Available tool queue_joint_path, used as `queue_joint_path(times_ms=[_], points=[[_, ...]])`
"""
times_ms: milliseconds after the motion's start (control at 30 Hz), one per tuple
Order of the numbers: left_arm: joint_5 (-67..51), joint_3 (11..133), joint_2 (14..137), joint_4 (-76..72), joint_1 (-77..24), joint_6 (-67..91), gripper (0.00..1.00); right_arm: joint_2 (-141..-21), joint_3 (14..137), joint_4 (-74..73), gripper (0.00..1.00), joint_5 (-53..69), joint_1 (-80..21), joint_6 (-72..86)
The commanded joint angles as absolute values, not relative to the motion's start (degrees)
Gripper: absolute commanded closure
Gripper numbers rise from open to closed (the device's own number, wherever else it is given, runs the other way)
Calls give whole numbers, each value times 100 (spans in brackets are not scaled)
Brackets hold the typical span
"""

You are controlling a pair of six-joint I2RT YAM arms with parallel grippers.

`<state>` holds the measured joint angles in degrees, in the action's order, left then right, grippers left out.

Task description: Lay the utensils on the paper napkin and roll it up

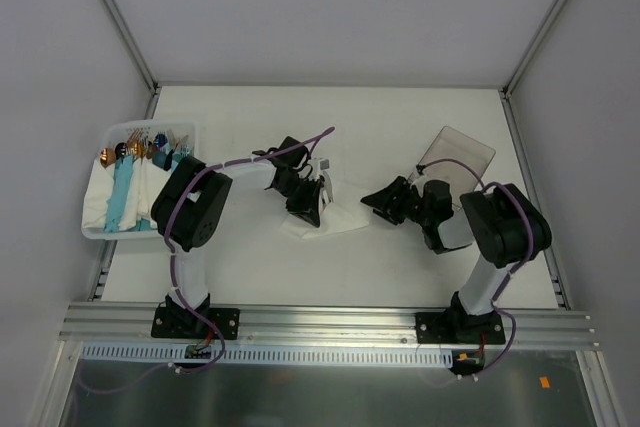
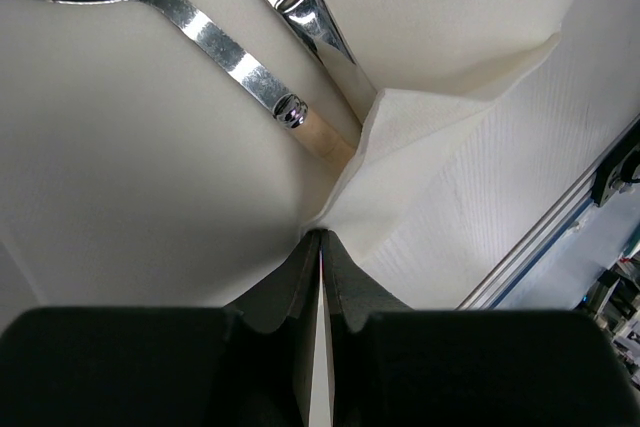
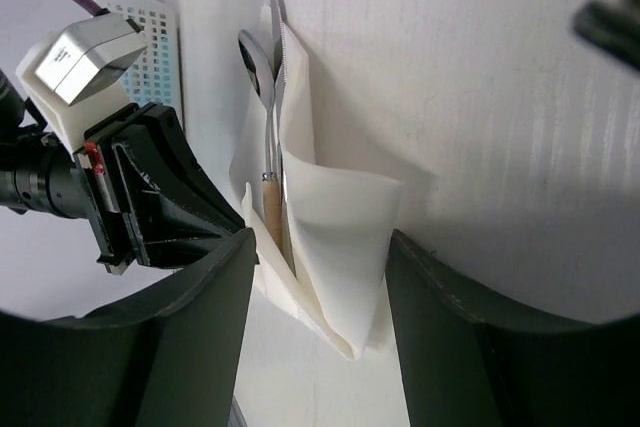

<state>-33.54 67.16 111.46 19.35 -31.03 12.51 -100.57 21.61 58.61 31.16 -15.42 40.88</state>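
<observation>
Mid-roll: left pincer (image 2: 321, 237) pinched on the napkin (image 2: 480, 177) edge, right pincer (image 1: 383, 200) open, empty. Next, probably fold over the cutlery (image 2: 240, 67).

The left fingers (image 2: 300, 282) are pressed tightly together, tips meeting; the right fingers (image 3: 190, 337) stand spread wide, pointing toward the left fingers.

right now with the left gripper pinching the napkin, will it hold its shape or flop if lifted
Probably floppy: the napkin creases and folds where the left gripper pinches it. Likely light and easy to tear, since it looks like thin paper. The utensils lying in its fold may slide out if it tilts.
</observation>
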Motion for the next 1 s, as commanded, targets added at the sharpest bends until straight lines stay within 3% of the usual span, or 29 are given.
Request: queue_joint_path(times_ms=[0,300,833,967], points=[[-2979,6759,11382,2039,-3032,1125,94,-10757,1591,5753,42,3041,-1538,4693],[-2953,6724,11373,2048,-3041,1099,94,-11971,1468,7725,47,3103,-1556,5458],[-2936,6724,11399,2065,-3023,1090,94,-10864,1494,6470,54,3111,-1775,4913],[-2944,6732,11399,2057,-3006,1107,94,-10398,1661,5732,49,3006,-2030,4694]])
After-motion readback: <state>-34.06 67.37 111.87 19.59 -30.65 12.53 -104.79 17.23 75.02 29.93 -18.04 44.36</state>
